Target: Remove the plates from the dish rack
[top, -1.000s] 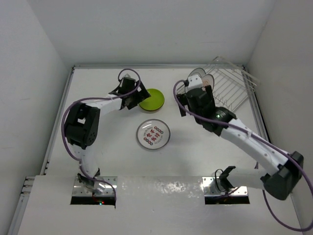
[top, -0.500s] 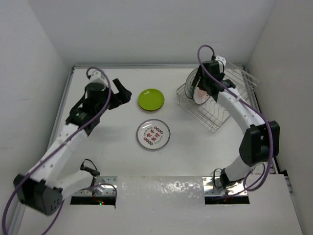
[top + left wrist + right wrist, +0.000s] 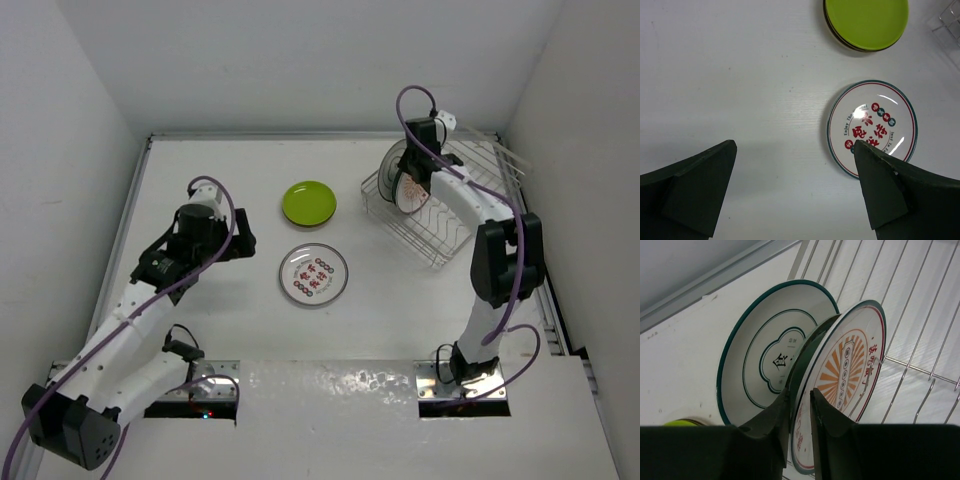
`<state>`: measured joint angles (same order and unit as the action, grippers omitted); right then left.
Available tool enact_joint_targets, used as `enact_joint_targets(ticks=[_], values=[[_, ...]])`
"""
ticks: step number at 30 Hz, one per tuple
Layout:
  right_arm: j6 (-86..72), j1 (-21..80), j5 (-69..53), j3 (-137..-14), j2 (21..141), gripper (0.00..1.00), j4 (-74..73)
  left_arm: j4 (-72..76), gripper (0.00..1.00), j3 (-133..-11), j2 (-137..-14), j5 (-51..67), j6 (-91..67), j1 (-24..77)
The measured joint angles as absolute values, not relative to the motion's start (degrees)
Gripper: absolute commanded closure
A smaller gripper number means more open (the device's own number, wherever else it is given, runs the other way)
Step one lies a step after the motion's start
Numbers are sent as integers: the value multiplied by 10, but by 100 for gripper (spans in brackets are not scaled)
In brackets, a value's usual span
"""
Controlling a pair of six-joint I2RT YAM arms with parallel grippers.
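Orange plate (image 3: 845,365) upright, on edge, in rack (image 3: 441,231).

A flat white desk (image 3: 380,320) lies inside a plain white enclosure, closed by a back wall (image 3: 300,60), a left wall (image 3: 50,200) and a right wall (image 3: 590,150). Two silvery metal mounting brackets (image 3: 190,392) sit at its near edge.

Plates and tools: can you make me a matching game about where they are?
Things:
1 green plate
2 red-lettered plate
3 orange plate
4 left tool

Places or states:
A open, above the table
B gripped by the right tool, in the rack
C flat, farther from the arm bases
D flat, nearer the arm bases

Pairs: 1-C, 2-D, 3-B, 4-A
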<state>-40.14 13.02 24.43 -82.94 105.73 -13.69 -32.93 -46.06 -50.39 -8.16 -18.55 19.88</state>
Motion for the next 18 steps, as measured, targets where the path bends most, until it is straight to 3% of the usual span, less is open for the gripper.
enact_joint_targets(ticks=[9,18], values=[[-425,135,279,-797,1036,100,-112,-324,0,-461,-500,-81,-180,199],[-461,135,293,-793,1014,100,-130,-324,0,-461,-497,-83,-180,199]])
